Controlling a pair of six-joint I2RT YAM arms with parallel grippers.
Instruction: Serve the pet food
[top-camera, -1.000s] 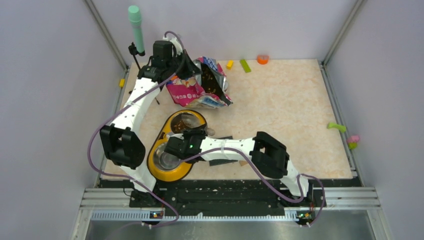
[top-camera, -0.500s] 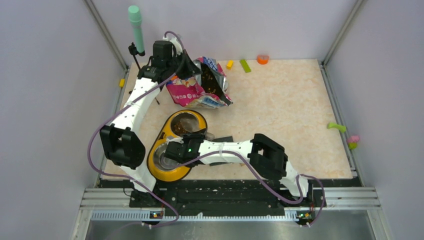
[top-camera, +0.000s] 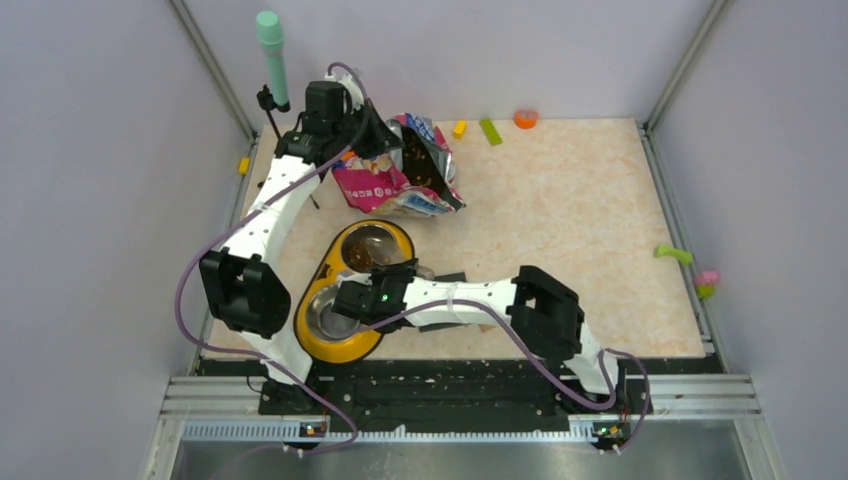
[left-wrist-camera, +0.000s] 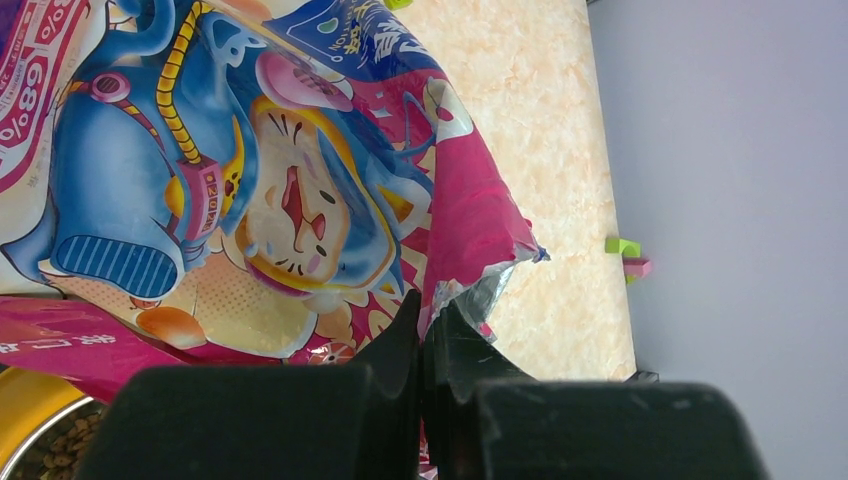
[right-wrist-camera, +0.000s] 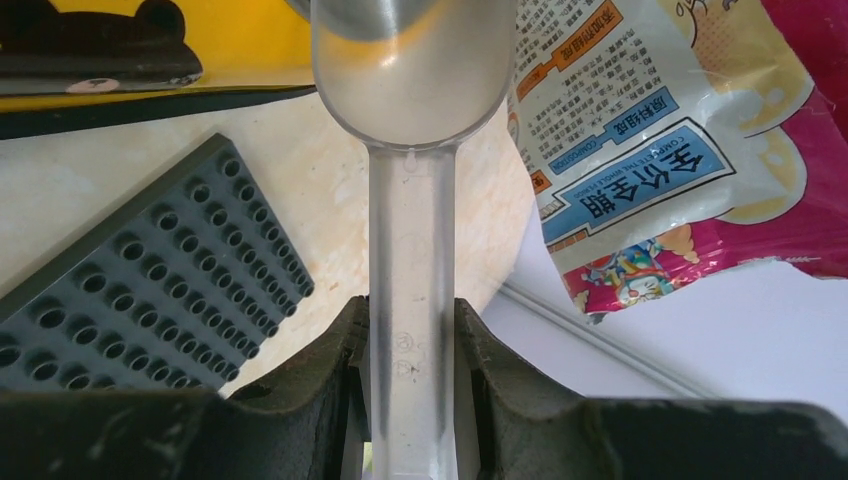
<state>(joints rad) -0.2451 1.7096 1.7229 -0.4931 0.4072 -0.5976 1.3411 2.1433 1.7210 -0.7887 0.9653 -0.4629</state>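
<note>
Looking from above, you are losing the right gripper (right-wrist-camera: 410, 335) beneath its own wrist. Up close, its jaws are pinching the clear scoop (right-wrist-camera: 412, 90), whose bowl is running off-frame. The left gripper (left-wrist-camera: 425, 320) jaws are pressing together on the torn edge of the bag (left-wrist-camera: 250, 180). The pet food (top-camera: 366, 255) is lying in the far bowl of the yellow feeder (top-camera: 372, 226). The right arm is sitting slightly further right than half a second ago.

**Crowded tabletop (top-camera: 560, 220)**

A crumpled pet-food bag (top-camera: 385, 182) sits at far left, a yellow two-bowl feeder (top-camera: 345, 352) nearer the front, a grey studded plate (right-wrist-camera: 150, 310) just beside it; small coloured blocks (top-camera: 490, 131) dot the far and right edges.
</note>
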